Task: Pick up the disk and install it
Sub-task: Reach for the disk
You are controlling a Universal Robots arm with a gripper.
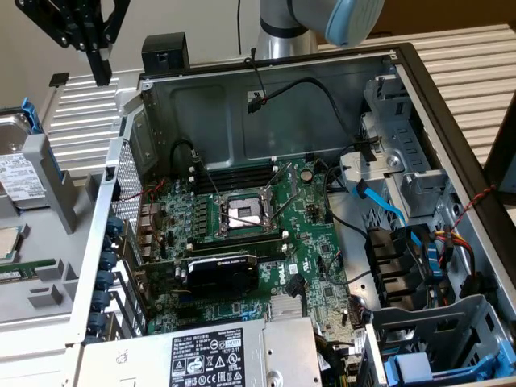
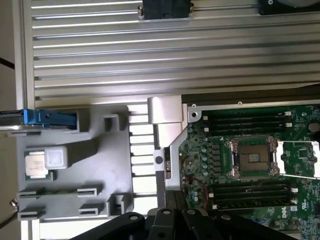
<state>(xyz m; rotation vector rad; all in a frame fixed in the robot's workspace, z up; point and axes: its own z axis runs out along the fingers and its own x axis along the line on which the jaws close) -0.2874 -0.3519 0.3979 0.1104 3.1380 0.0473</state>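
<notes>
The tool (image 1: 101, 74) is seen clenched on nothing, held clear above the disk (image 1: 19, 173), which is stood in a grey holder (image 1: 50, 189) at the exterior view's left.

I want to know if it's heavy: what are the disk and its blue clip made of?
The disk looks like silver metal with a dull sheen and a white printed label, probably paper. Its blue frame looks like plastic: bright, even colour and a moulded shape.
</notes>
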